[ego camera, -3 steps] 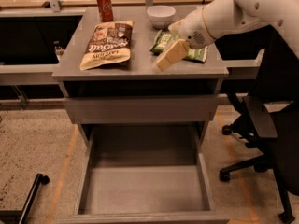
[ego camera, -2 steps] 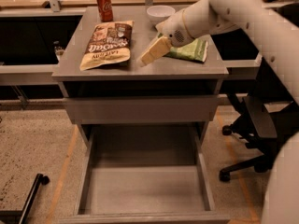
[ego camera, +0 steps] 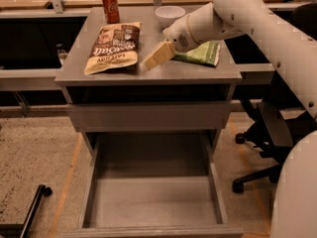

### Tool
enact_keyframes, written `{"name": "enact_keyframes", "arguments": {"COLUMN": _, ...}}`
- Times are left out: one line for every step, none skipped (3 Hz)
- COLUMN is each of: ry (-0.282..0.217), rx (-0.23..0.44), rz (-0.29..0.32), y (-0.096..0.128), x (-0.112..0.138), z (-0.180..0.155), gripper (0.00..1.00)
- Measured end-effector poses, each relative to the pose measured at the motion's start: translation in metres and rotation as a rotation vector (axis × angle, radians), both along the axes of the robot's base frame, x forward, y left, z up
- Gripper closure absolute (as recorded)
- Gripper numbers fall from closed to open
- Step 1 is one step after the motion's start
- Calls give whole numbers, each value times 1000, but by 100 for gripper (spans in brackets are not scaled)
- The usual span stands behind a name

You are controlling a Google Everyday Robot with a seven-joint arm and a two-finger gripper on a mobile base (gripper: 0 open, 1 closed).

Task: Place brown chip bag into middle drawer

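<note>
On the cabinet top (ego camera: 198, 72) I count two snack bags, one red can (ego camera: 110, 6) and one white bowl (ego camera: 169, 15); below are one closed drawer front (ego camera: 148, 117) and the pulled-out middle drawer (ego camera: 153, 200). The brown chip bag (ego camera: 113, 47) lies flat at the left, dark brown above, tan below, with white lettering. The gripper (ego camera: 157, 57) hovers just right of it, beside the green chip bag (ego camera: 200, 53), its spread wide.

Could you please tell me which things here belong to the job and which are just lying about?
Job: crinkly brown-and-tan chip bag on the cabinet top; wide grey metal drawer, pulled open; cream gripper, just right of the bag.
Lying about: red soda can; white bowl; green chip bag.
</note>
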State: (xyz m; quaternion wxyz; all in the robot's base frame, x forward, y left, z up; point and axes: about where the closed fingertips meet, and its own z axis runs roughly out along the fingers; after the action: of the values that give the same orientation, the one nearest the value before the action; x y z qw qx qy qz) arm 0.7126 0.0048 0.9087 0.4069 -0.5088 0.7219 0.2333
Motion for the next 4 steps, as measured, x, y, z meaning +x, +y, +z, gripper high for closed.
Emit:
{"name": "enact_keyframes", "arguments": {"ry": -22, "rx": 41, "rz": -42, "y": 21, "x": 29, "z": -9, "gripper": 0}}
{"name": "enact_keyframes", "arguments": {"ry": -34, "rx": 89, "rz": -86, "y": 43, "x": 64, "z": -23, "gripper": 0}}
{"name": "enact_keyframes", "arguments": {"ry": -6, "rx": 136, "rz": -103, "y": 69, "x": 87, "z": -44, "gripper": 0}}
{"name": "enact_keyframes", "arguments": {"ry": 42, "rx": 162, "rz": -91, "y": 95, "x": 93, "z": -67, "gripper": 17}}
